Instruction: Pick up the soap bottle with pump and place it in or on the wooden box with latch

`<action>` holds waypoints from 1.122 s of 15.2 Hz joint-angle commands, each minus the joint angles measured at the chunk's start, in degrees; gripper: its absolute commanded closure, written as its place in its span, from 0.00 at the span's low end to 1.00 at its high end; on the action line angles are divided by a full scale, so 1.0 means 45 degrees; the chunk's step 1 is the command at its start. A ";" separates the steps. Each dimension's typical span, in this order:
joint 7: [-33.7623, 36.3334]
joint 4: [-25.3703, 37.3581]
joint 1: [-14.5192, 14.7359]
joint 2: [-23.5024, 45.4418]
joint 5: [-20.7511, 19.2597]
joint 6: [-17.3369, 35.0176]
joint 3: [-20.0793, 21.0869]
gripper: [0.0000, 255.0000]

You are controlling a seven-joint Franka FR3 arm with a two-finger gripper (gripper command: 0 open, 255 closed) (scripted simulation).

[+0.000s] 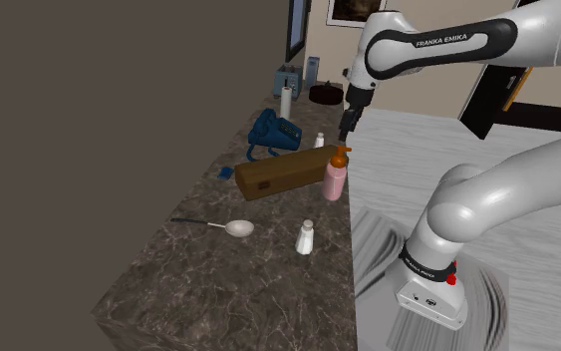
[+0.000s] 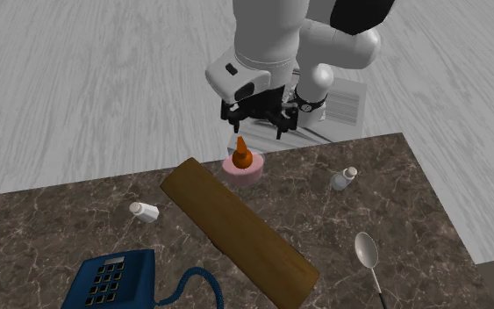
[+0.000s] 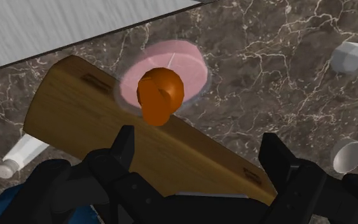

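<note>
Soap bottle (image 1: 336,177) is standing upright at the worktop's (image 1: 218,284) edge on the stand's side, just beside one end of the wooden box (image 1: 278,175). From above, its orange pump is covering part of its pink body. The brown box is lying shut, hiding its inside, and its latch is hard to make out. The gripper (image 1: 346,130) is hovering above the pump, fingers apart and clasping nothing.

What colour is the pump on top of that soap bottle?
The pump is orange, over a pink bottle; the wrist view shows it best.
</note>
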 commanded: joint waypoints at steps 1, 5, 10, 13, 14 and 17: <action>-0.0417 -0.0265 -0.0115 0.0532 -0.0180 0.0847 -0.0485 0.00; -0.0864 -0.0581 -0.0174 0.1371 -0.0309 0.2030 -0.1052 0.00; -0.0890 -0.1142 -0.0148 0.1819 -0.0346 0.3035 -0.1213 0.00; -0.0902 -0.1305 -0.0135 0.1981 -0.0353 0.3360 -0.1266 0.00; -0.0902 -0.1305 -0.0135 0.1982 -0.0353 0.3360 -0.1266 0.00; -0.0902 -0.1305 -0.0135 0.1983 -0.0353 0.3360 -0.1267 0.00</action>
